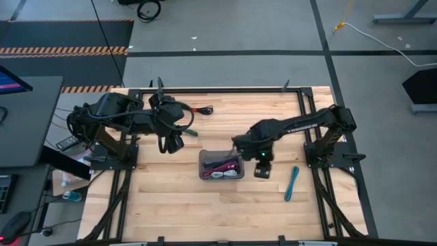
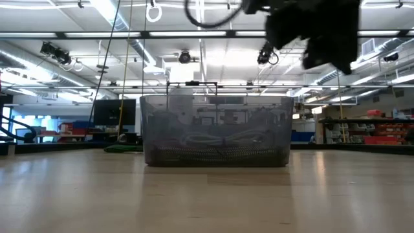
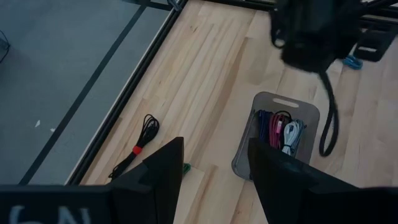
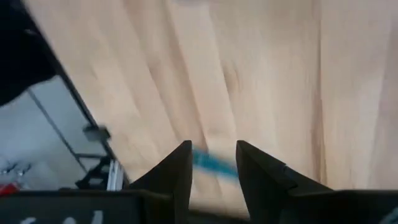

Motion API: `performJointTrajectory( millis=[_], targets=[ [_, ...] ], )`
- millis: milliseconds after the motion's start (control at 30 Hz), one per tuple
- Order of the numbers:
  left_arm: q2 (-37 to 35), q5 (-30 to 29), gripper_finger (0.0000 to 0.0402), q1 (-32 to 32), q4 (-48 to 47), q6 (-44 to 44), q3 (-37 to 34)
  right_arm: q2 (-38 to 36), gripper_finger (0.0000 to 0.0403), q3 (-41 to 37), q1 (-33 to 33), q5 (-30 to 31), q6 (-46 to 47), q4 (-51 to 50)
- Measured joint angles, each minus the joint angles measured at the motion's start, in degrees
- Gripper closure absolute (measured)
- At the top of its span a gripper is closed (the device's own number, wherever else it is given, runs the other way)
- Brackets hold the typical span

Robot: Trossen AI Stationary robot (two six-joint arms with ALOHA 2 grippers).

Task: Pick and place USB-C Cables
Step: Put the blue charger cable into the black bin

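Note:
The translucent grey tray (image 1: pixel 220 165) sits mid-table and holds several USB-C cables, among them purple, maroon and white ones (image 3: pixel 280 129). A teal cable (image 1: pixel 292 183) lies flat on the wood to the tray's right. A black-red cable (image 1: pixel 203 109) lies near the far edge, and a green one (image 3: pixel 186 167) shows just beside it. My right gripper (image 1: pixel 262 167) hovers open just right of the tray, and the teal cable (image 4: pixel 214 163) shows beyond its fingertips. My left gripper (image 1: pixel 174 143) hangs open to the left of the tray and touches nothing.
A black metal frame (image 1: pixel 307 116) borders the table, and the arm bases stand at its left and right edges. Bare wood (image 1: pixel 205 212) stretches from the tray toward the near edge. In the low view the tray (image 2: pixel 217 129) stands centre, with my right arm (image 2: pixel 323 32) above it.

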Motion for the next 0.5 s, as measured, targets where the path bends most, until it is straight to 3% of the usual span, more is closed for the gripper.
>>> performJointTrajectory(
  millis=[133, 267, 500],
  targets=[
    [0.0, 0.0, 0.0216, 0.0, 0.0, 0.02, 0.0, -1.38, 0.0273, 0.0, 5.14, 2.84, 11.88, -5.23],
    [0.0, 0.0, 0.0216, 0.02, -0.02, 0.28, 0.0, -2.79, 0.0273, 0.0, 11.51, 5.14, 27.13, -4.28],
    [0.0, 0.0, 0.0216, 0.02, -0.02, 0.6, 0.0, -3.87, 0.0273, 0.0, 23.09, 14.18, 64.98, -2.65]
  ],
)
